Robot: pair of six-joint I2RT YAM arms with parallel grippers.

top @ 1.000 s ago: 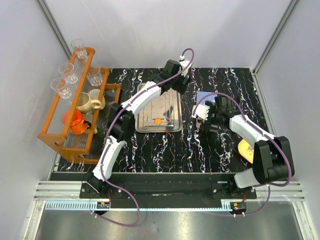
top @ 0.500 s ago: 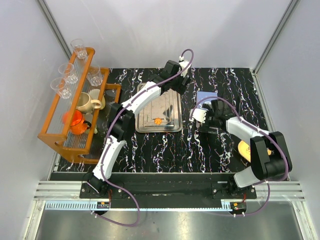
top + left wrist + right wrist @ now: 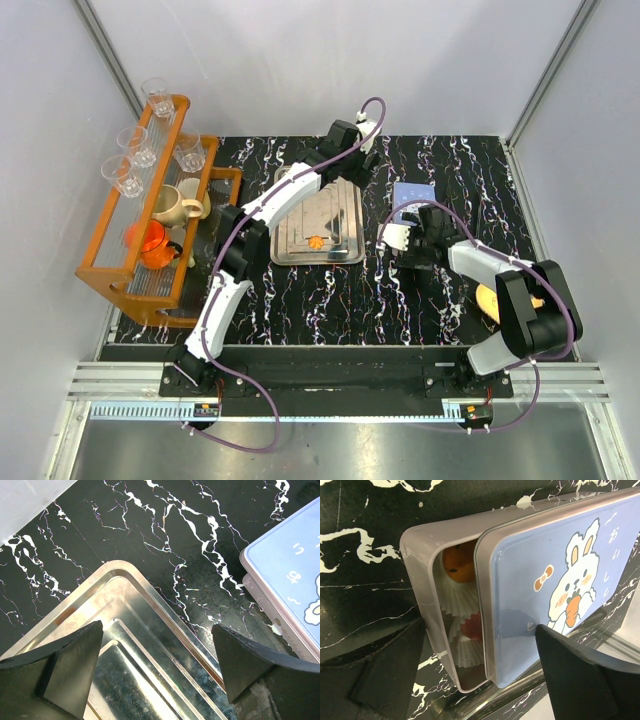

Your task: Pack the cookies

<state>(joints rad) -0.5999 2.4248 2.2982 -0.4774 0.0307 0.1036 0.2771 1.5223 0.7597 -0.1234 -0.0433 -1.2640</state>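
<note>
Black marble-veined bench (image 3: 330, 300) carries everything. Nearest, the right arm folds back at its elbow over a yellow-orange lump (image 3: 488, 298), and the forearm runs left and away. The right hand (image 3: 480, 626) is spread wide and grasps nothing. Its fingers (image 3: 390, 670) flank the open end of a box (image 3: 422, 580), one just beside the wall.

The box's long axis crosses the wrist view from lower left to upper right. Its blue rabbit lid (image 3: 545, 570) is offset along that axis, leaving a gap at one end. In the gap a round orange cookie (image 3: 459, 562) sits in a white paper cup (image 3: 457, 600), with a pinkish-red cookie (image 3: 472, 627) beside it.

Leftward, an orange flower-shaped cookie (image 3: 316, 241) lies flat on a steel tray (image 3: 340, 215), close to its near rim. Farthest, the left arm stretches over the tray, and the left hand (image 3: 156, 630) hangs released above its far corner.
</note>
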